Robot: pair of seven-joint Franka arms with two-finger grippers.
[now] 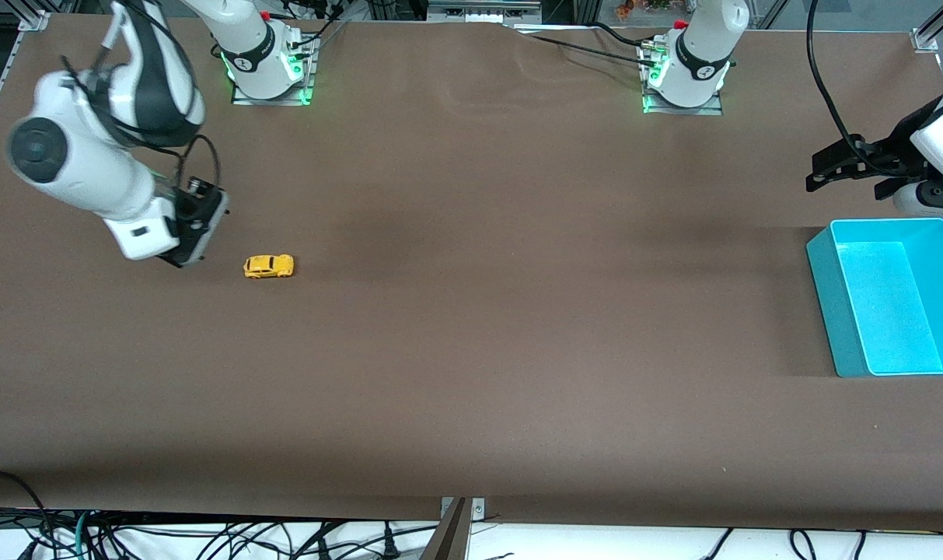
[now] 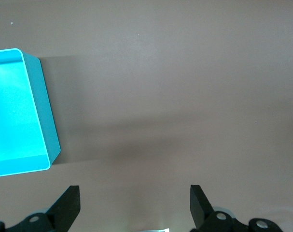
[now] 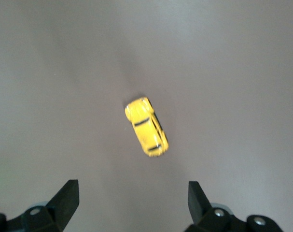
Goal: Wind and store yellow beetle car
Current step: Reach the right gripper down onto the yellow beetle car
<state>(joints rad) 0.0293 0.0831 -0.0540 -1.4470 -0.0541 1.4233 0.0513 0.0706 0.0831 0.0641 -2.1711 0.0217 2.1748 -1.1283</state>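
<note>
Yellow beetle car (image 1: 268, 267), tiny and rounded, sits on my brown surface (image 1: 471, 350) just beside my right gripper (image 1: 182, 260), fingers spread, while my left gripper (image 1: 821, 175) waits, fingers spread, near the cyan plastic bin (image 1: 829, 311).

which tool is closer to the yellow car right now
Right. The right tool hangs open beside the yellow car; the left tool waits open by the cyan bin.

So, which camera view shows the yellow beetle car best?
The right wrist view: the yellow beetle car is seen from above, large, ahead of the open right gripper. The front view shows it small on the table. The left wrist view does not show it.
</note>
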